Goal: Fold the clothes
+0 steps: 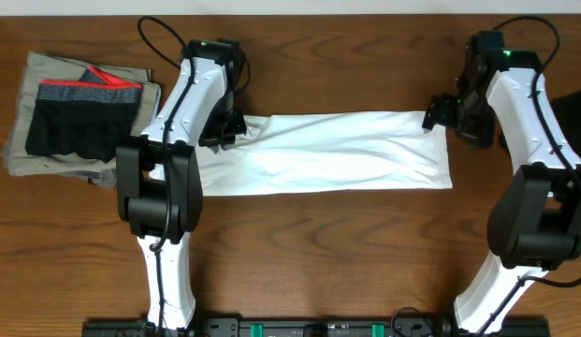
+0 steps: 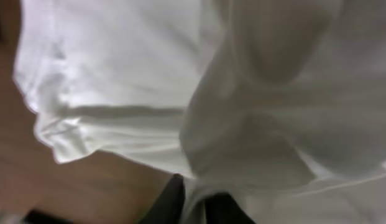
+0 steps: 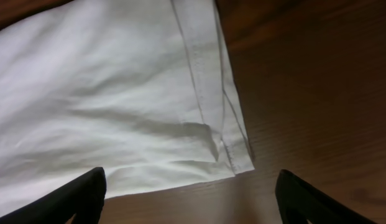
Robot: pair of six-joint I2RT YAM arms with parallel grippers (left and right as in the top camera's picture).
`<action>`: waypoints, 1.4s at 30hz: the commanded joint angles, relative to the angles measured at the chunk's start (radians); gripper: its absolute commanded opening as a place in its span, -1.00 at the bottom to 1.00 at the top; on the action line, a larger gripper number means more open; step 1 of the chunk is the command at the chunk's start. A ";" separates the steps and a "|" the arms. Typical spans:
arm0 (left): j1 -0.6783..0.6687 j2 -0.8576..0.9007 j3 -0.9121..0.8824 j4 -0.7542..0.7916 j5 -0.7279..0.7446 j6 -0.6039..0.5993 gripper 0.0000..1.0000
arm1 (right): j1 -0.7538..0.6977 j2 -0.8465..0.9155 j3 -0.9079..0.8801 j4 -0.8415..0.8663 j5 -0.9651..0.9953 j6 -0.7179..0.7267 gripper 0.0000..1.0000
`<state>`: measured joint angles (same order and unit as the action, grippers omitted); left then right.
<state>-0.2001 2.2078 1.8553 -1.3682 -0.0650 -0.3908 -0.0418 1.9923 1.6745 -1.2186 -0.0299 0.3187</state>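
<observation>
Bunched white cloth T-shirt (image 2: 118,74) sits pinched in my left end effector (image 2: 196,210); right end effector (image 3: 193,199) spread. Already a long strip, I judge; cross-folds remain

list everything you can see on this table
shirt: 1, white, folded into a long strip across mid table
shorts: 1, black with red-grey waistband, on the khaki pile
khaki pile: 1, khaki-grey, folded, table's left end
table: 1, brown wood, under everything
left gripper: 1, black, shut on the shirt's left end
right gripper: 1, black, open over the shirt's right corner
</observation>
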 commanded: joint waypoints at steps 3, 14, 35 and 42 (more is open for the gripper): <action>0.003 -0.038 -0.006 -0.064 -0.104 -0.015 -0.52 | 0.031 -0.010 -0.012 0.006 0.008 -0.006 0.69; 0.003 -0.038 -0.006 -0.190 -0.230 -0.038 -0.23 | 0.032 -0.010 -0.092 0.073 0.007 0.000 0.72; 0.041 -0.047 -0.005 -0.149 -0.298 -0.068 0.98 | 0.032 -0.010 -0.134 0.120 0.003 0.000 0.74; 0.108 -0.047 -0.006 -0.164 -0.296 -0.068 0.96 | 0.032 -0.010 -0.134 0.119 0.003 -0.001 0.75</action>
<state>-0.1345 2.1967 1.8553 -1.5219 -0.3405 -0.4488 -0.0162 1.9923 1.5475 -1.1015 -0.0296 0.3191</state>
